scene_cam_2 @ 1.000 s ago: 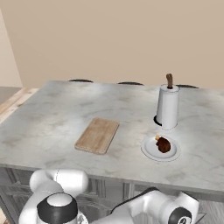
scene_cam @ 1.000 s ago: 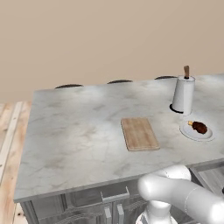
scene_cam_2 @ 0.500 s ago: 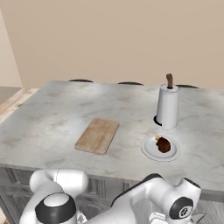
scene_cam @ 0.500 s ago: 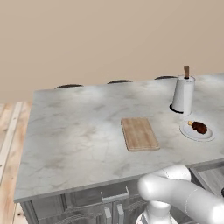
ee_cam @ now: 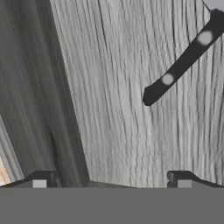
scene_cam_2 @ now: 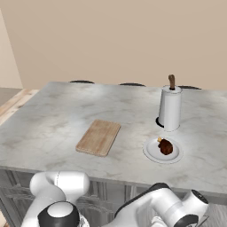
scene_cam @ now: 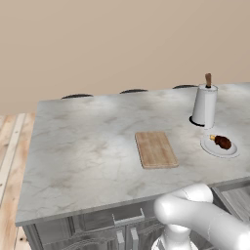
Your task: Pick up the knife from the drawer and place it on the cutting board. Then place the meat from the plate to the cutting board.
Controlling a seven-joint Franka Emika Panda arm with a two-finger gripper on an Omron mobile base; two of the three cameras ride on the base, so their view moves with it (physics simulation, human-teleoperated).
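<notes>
In the hand view the knife [ee_cam: 183,61] lies on the grey wood-grain floor of the drawer [ee_cam: 109,109]. Its black riveted handle runs from the middle toward the upper right, where the blade begins. My gripper [ee_cam: 111,181] hangs open above the drawer floor, with nothing between its fingertips [ee_cam: 41,180], and the handle lies ahead and to the right. On the marble counter lie the wooden cutting board [scene_cam: 156,149] [scene_cam_2: 99,137] and, to its right, the white plate [scene_cam: 228,150] [scene_cam_2: 153,153] with the meat [scene_cam: 222,142] [scene_cam_2: 166,146] on it.
A white paper towel roll [scene_cam: 204,105] [scene_cam_2: 170,107] with a brown top stands just behind the plate. The open drawer's inside [scene_cam: 239,197] shows below the counter's front edge at the right. A wooden floor [scene_cam: 10,156] lies left of the counter.
The arm's lower links have shifted a little in the right base view. Board, plate and meat have not moved.
</notes>
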